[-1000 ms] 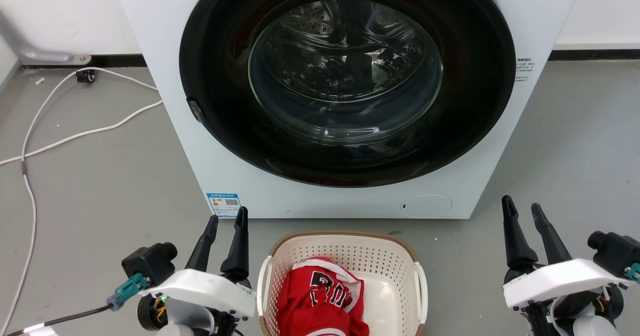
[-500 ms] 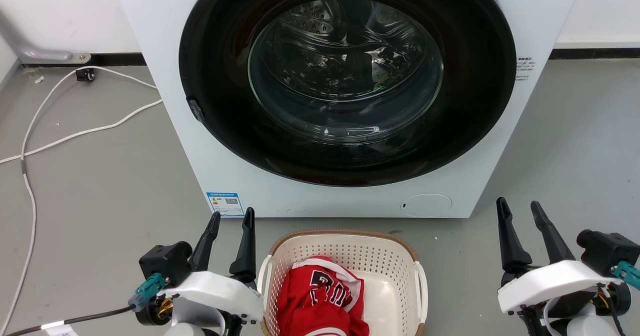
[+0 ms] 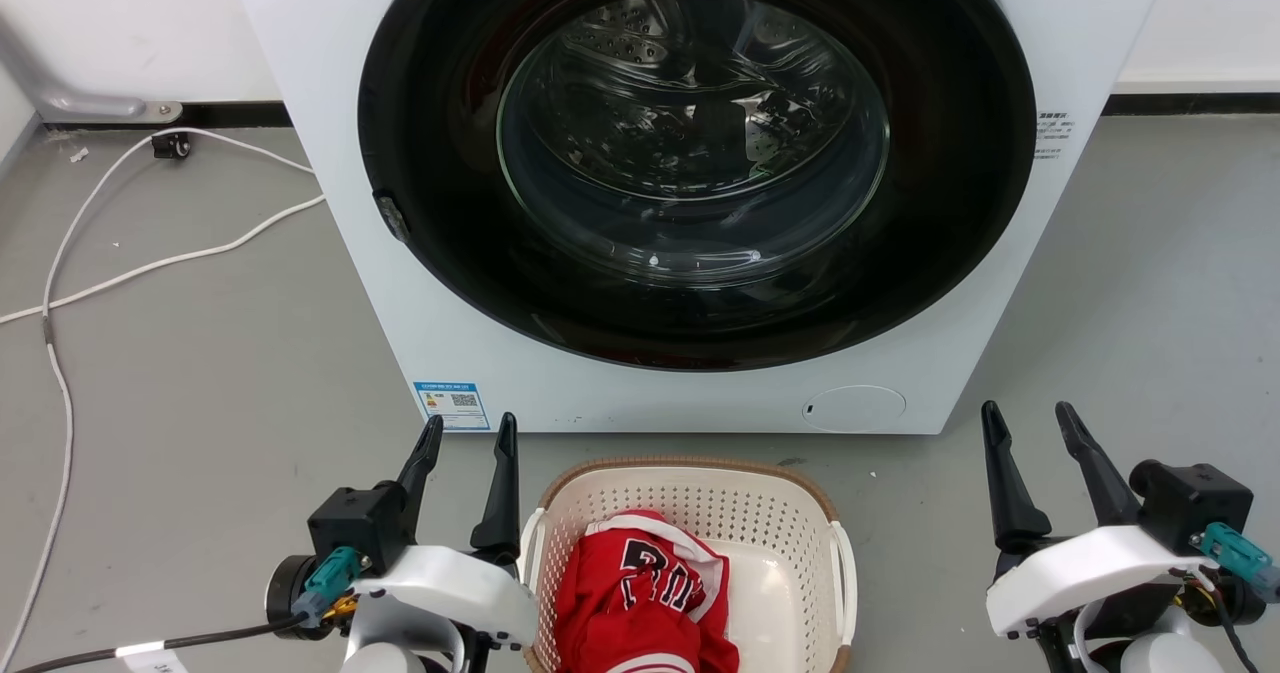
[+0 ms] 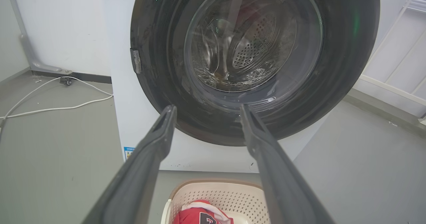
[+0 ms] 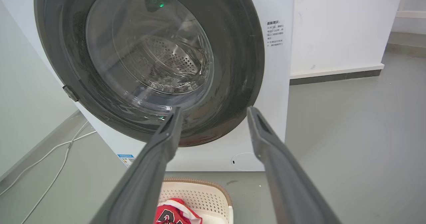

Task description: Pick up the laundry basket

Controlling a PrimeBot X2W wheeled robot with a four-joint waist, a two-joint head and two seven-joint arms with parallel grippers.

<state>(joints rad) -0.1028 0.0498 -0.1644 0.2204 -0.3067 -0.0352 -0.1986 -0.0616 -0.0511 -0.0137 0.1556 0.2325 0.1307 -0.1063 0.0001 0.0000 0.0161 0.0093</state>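
Note:
The cream laundry basket (image 3: 700, 493) with a brown rim sits on the floor at the bottom centre of the head view, just in front of the washer. A red jersey (image 3: 640, 593) lies inside it. My left gripper (image 3: 470, 431) stands open right beside the basket's left white handle (image 3: 527, 563), fingers pointing up the view. Farther off on the other side, my right gripper (image 3: 1030, 418) is open too, apart from the right handle (image 3: 848, 583). The basket's far rim (image 4: 216, 184) shows between my left fingers (image 4: 156, 144), and its corner (image 5: 199, 184) shows low in the right wrist view.
A white front-loading washer (image 3: 690, 193) with a shut dark round door stands close behind the basket. White cables (image 3: 150, 253) trail over the grey floor at the left. A wall and baseboard (image 3: 1190, 103) run along the back.
My left gripper has shifted right, closer to the basket's left handle. My right gripper has drifted a little left toward the basket. The basket has stayed put.

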